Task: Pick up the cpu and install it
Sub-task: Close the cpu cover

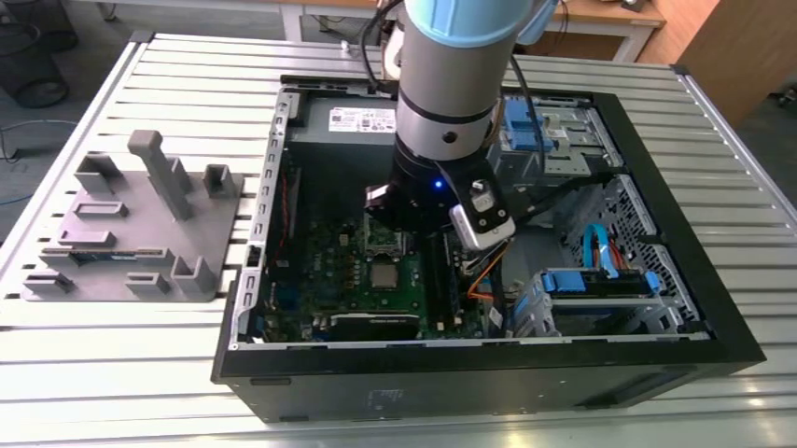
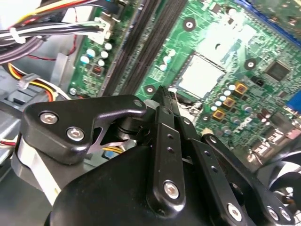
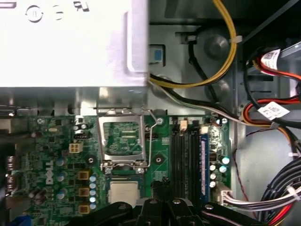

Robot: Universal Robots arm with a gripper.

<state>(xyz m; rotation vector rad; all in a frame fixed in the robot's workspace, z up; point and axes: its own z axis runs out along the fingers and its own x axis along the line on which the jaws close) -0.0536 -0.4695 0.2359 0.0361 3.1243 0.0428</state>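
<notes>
The gripper is hovering with its fingers pressed together, holding nothing; the cpu is lying flat on the motherboard, just beside the tips, apart.

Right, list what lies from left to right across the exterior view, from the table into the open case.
grey fixture tray → cpu → orange cable → blue drive caddy. The arm is left out, since it overlaps the middle of the case.
</notes>
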